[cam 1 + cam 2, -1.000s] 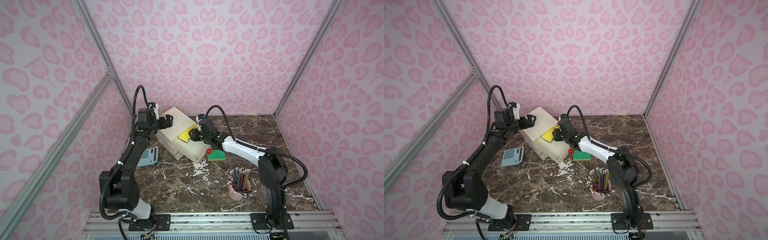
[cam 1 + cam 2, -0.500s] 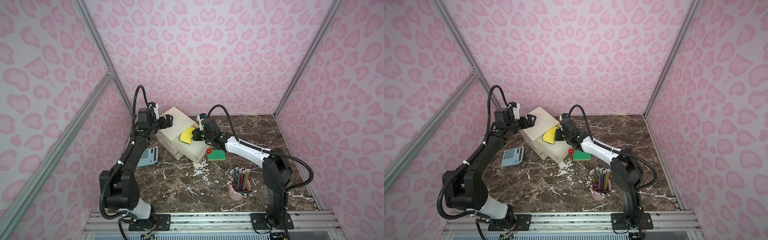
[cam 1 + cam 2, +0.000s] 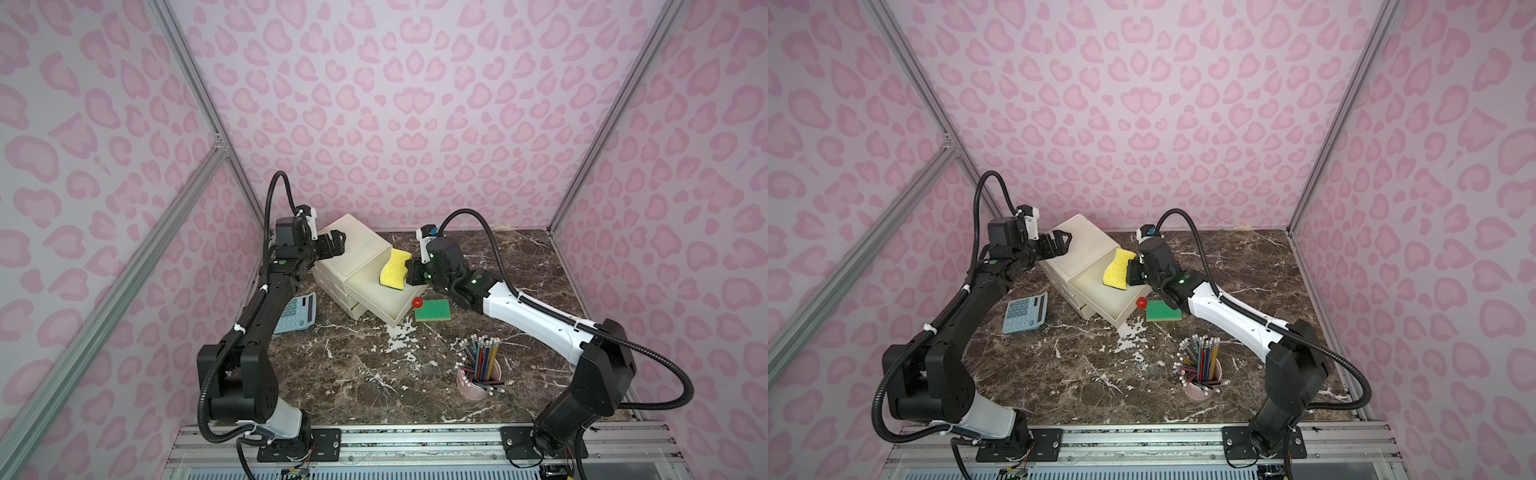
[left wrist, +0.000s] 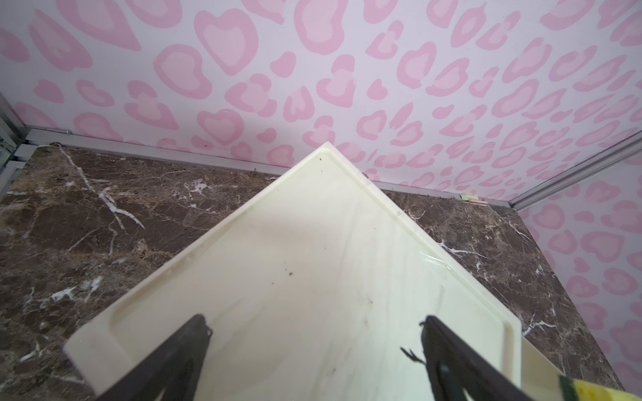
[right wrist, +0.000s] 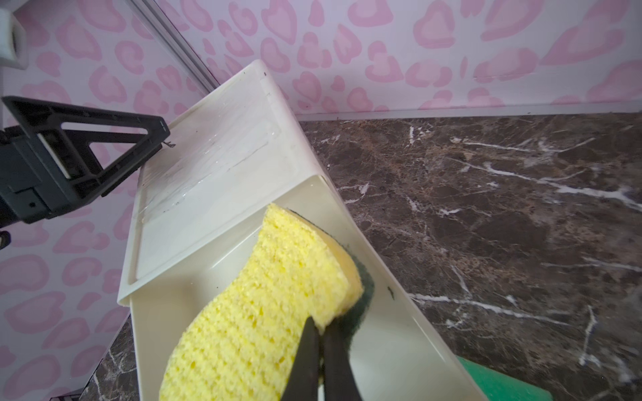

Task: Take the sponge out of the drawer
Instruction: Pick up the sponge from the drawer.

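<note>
The yellow sponge [image 3: 394, 272] [image 3: 1116, 272] [image 5: 264, 312], with a dark green scrub side, hangs tilted on edge above the open top drawer [image 3: 370, 293] [image 3: 1094, 297] [image 5: 399, 333] of the cream cabinet [image 3: 357, 245] [image 4: 312, 250]. My right gripper [image 3: 409, 271] [image 3: 1130, 272] [image 5: 321, 324] is shut on one corner of the sponge. A corner of the sponge [image 4: 590, 392] also shows in the left wrist view. My left gripper [image 3: 338, 241] [image 3: 1065, 241] [image 4: 314, 323] stands open just over the cabinet's top, holding nothing.
A red ball [image 3: 417, 302] sits at the drawer's front, next to a flat green pad [image 3: 433, 311] on the marble table. A blue calculator [image 3: 297, 311] lies left of the cabinet. A pink cup of pencils [image 3: 478, 374] stands at the front right.
My right gripper closed on the sponge and raised it, so the sponge now stands tilted above the drawer instead of lying in it. The left arm has not moved.
</note>
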### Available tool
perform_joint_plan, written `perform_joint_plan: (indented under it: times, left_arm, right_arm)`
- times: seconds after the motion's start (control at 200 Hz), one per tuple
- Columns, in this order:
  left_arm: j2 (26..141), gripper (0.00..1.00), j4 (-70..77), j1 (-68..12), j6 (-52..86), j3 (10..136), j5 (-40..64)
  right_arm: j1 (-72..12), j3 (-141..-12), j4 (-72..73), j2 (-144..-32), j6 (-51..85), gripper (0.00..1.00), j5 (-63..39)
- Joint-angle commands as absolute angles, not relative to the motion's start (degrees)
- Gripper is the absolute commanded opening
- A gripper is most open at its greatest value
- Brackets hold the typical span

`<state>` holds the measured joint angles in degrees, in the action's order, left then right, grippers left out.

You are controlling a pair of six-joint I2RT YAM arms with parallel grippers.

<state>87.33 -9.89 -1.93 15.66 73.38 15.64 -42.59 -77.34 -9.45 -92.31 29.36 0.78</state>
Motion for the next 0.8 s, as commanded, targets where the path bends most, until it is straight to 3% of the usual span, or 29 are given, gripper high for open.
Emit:
perform_joint_plan:
  times: [0.0,0.15,0.4,0.55,0.795]
  left_arm:
    - [85.3,0.99,-14.1,-1.9,16.3,72.7,17.8]
    - [79.4,0.99,-11.3,-3.1,15.6,70.9,24.5]
    - [68.5,0.97,-4.7,-9.4,18.8,66.5,32.6]
    - [68.0,0.97,-0.3,-14.2,21.2,66.4,37.9]
    - [70.5,0.97,3.5,-18.8,22.5,68.1,37.5]
  right_arm:
    - [-42.6,-74.1,-7.8,-89.1,29.1,0.0,5.1]
    - [-41.8,-70.7,-0.3,-84.6,28.0,0.0,8.1]
    - [-38.2,-73.0,12.0,-84.2,29.3,0.0,3.1]
    - [-36.4,-72.6,20.1,-85.1,33.6,0.0,-0.3]
    - [-35.7,-73.5,23.3,-87.6,39.1,0.0,-6.8]
